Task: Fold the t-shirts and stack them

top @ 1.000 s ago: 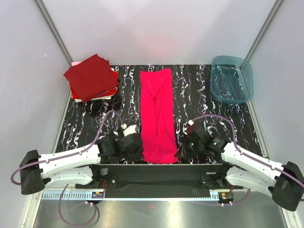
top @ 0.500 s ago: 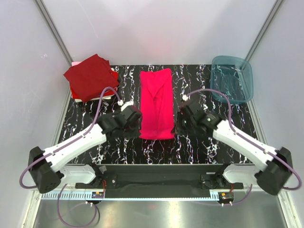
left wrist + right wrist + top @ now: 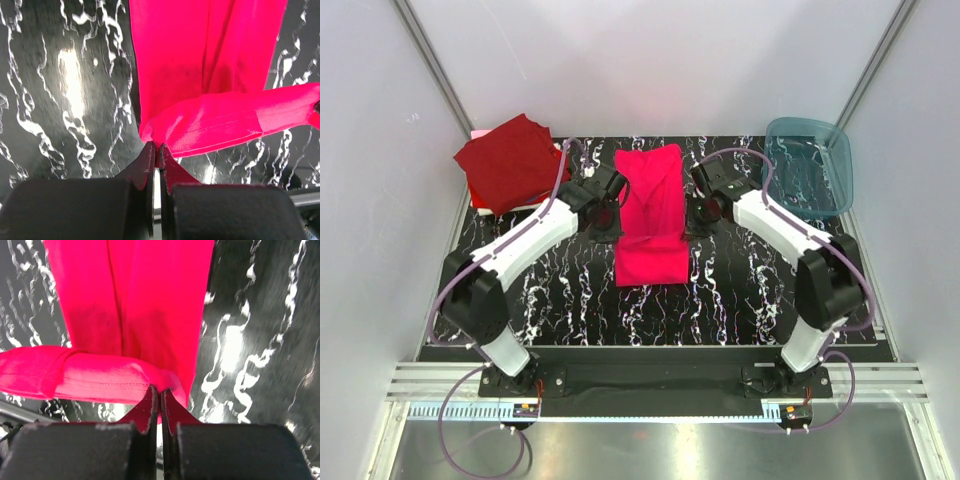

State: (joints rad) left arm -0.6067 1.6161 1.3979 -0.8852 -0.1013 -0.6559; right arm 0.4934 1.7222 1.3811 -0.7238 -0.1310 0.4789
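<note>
Your left gripper is closed, its two dark fingers pinched together on the left corner of the pink t-shirt at its stitched hem. Your right gripper is closed the same way on the hem's right corner. Between the two pinches the hem runs as a taut band from left to right, held just above the rest of the cloth. In the overhead view both grippers sit on either side of the shirt at about its middle. The near part of the shirt is doubled over itself, with the crease at its near end. The far part lies flat on the table, a black surface with white marbling, and a lengthwise fold shows down the middle of the cloth. The shirt lies in the centre of the table, its long side running near to far. At the far left corner, close beside your left arm, sits the stack of folded t-shirts, a dark maroon one on top with red and white edges showing beneath it. At the far right corner stands the teal bin.
</note>
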